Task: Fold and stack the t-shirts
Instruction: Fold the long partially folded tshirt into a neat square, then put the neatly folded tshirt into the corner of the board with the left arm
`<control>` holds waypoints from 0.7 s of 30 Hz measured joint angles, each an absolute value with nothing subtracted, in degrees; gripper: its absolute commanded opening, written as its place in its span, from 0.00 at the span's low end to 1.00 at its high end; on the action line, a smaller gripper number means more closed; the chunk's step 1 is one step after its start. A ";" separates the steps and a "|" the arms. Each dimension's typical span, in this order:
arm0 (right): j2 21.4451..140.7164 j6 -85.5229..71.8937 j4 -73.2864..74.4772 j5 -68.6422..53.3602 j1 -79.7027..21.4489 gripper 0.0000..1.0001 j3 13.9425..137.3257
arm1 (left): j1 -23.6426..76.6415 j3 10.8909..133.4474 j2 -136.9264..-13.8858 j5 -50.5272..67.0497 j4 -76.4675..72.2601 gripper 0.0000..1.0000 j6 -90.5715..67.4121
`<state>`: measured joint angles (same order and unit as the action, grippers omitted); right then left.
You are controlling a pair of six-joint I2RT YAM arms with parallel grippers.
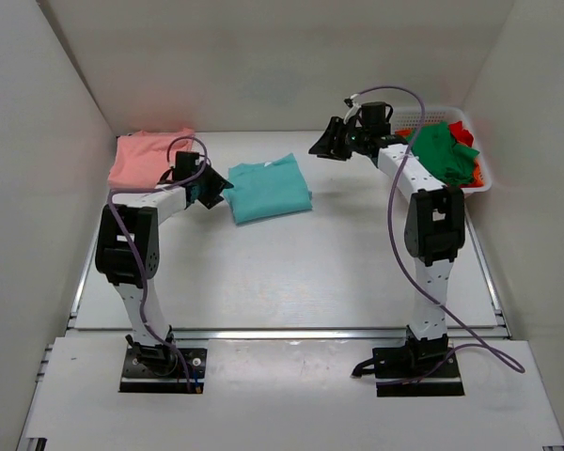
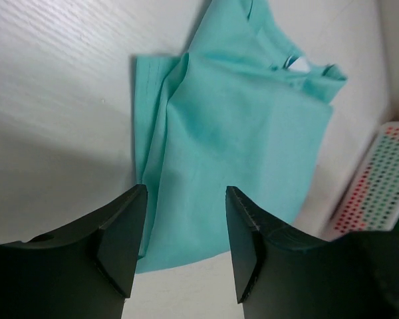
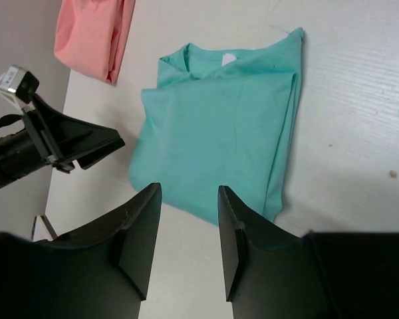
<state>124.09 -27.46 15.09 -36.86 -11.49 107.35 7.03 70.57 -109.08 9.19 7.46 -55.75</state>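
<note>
A folded teal t-shirt [image 1: 269,189] lies flat mid-table; it also shows in the left wrist view [image 2: 243,133] and the right wrist view [image 3: 219,129]. A folded salmon-pink t-shirt [image 1: 150,155] lies at the back left, also in the right wrist view [image 3: 93,33]. A dark green t-shirt [image 1: 442,150] and a red one [image 1: 462,133] sit in the basket. My left gripper [image 1: 218,188] is open and empty, just left of the teal shirt [image 2: 186,242]. My right gripper [image 1: 321,143] is open and empty, raised to the right of the teal shirt [image 3: 186,246].
A white mesh basket [image 1: 479,183] stands at the back right, its dotted wall visible in the left wrist view [image 2: 379,189]. White walls enclose the table on the left, back and right. The left gripper shows in the right wrist view [image 3: 53,143].
</note>
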 measured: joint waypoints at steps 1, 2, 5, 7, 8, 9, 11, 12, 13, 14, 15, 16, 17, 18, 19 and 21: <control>122.21 -26.79 15.14 -36.49 -11.49 0.37 105.49 | 7.75 70.57 -109.08 8.34 8.56 0.64 -55.00; 120.51 -26.39 15.07 -36.32 -11.49 0.37 103.83 | 8.40 70.65 -109.08 7.49 9.43 0.64 -54.37; 114.72 -25.45 15.11 -36.14 -11.07 0.36 97.93 | 10.26 72.60 -110.28 5.02 13.15 0.65 -52.90; 111.44 -25.21 15.20 -36.21 -10.59 0.36 94.94 | 11.25 76.38 -112.79 3.01 16.29 0.65 -51.86; 110.13 -25.17 15.31 -36.23 -10.15 0.36 93.97 | 11.68 78.30 -114.24 1.98 17.67 0.65 -51.44; 108.92 -25.15 15.35 -36.27 -9.52 0.36 93.17 | 12.23 80.09 -115.50 0.91 19.00 0.65 -51.16; 106.43 -25.04 15.25 -36.29 -7.94 0.36 91.15 | 13.21 83.90 -118.58 -1.37 21.82 0.65 -50.43; 105.16 -25.04 15.31 -36.32 -7.03 0.35 90.15 | 13.63 86.06 -120.31 -2.46 23.70 0.65 -49.93; 103.83 -25.02 15.29 -36.32 -6.04 0.35 89.06 | 14.13 88.75 -122.23 -3.68 25.76 0.65 -49.47; 102.50 -25.02 15.29 -36.38 -5.06 0.36 87.85 | 14.59 92.68 -124.36 -4.67 28.16 0.65 -48.73; 101.03 -25.02 15.33 -36.45 -3.95 0.35 86.54 | 15.22 96.64 -126.48 -5.87 30.24 0.66 -47.88; 99.90 -25.04 15.44 -36.47 -3.09 0.35 85.65 | 15.77 100.92 -128.86 -6.98 32.82 0.66 -46.98; 98.76 -25.08 15.42 -36.56 -2.09 0.35 84.68 | 16.34 105.32 -131.48 -7.88 35.38 0.66 -46.11; 97.67 -25.10 15.46 -36.71 -1.34 0.35 83.88 | 16.99 110.28 -134.39 -8.88 38.33 0.65 -44.91; 96.73 -25.23 15.44 -36.91 -0.40 0.35 83.20 | 17.54 114.52 -136.57 -9.47 40.91 0.64 -44.07; 95.04 -25.26 15.59 -37.12 1.28 0.35 82.37 | 18.68 122.08 -140.75 -11.03 45.67 0.46 -42.33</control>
